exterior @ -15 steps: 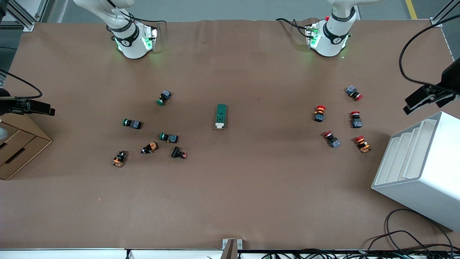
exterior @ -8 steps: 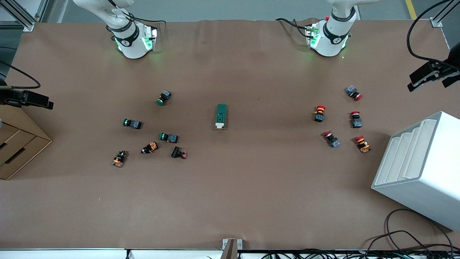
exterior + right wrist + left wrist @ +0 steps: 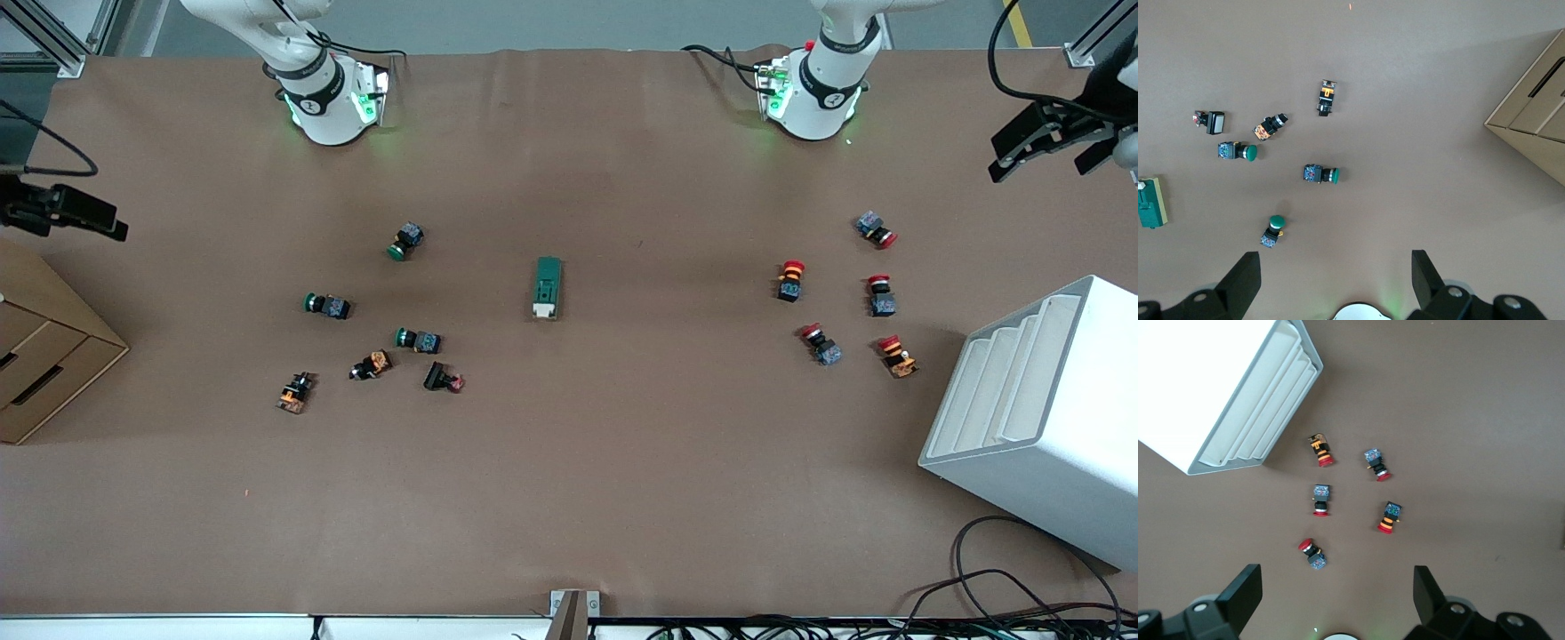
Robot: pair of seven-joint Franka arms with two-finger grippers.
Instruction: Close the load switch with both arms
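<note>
Both claws hang wide open and empty at opposite desk ends, left claw (image 3: 1337,600) above the red buttons, right claw (image 3: 1336,280) above the green ones, so each should descend toward the load switch (image 3: 548,287) lying midway between them.

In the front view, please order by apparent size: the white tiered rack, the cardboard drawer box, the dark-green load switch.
1. White tiered plastic rack, largest.
2. Brown cardboard drawer box, though the frame edge cuts it off, so its full size is unsure.
3. Dark-green rectangular load switch, clearly smallest.
</note>
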